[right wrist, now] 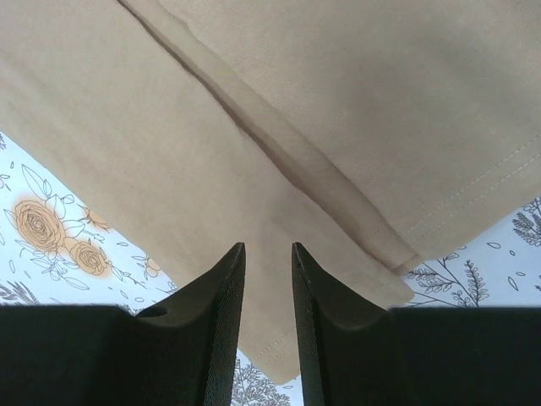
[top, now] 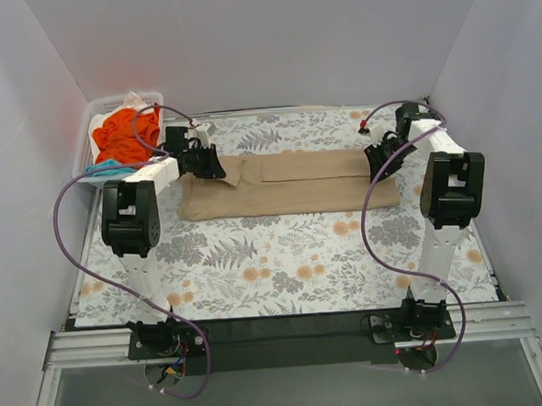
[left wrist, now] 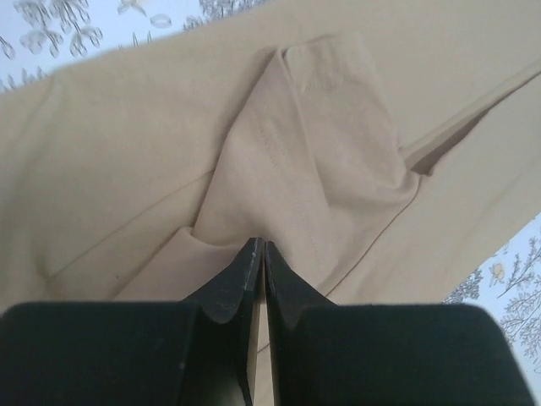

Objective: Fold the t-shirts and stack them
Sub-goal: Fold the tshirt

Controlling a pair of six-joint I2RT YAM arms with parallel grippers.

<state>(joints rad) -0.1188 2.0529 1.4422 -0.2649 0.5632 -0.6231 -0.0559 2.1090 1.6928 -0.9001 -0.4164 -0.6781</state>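
A tan t-shirt lies folded into a long strip across the far half of the table. My left gripper is at its left end; in the left wrist view the jaws are shut on a raised fold of the tan cloth beside the folded-in sleeve. My right gripper is at the strip's right end; in the right wrist view it is open just above the tan cloth, near its hemmed corner. An orange t-shirt lies crumpled in the basket with teal and white pieces.
The white lattice basket stands at the far left corner against the wall. The floral table cover spreads in front of the strip. White walls close in the left, back and right sides. Purple cables loop off both arms.
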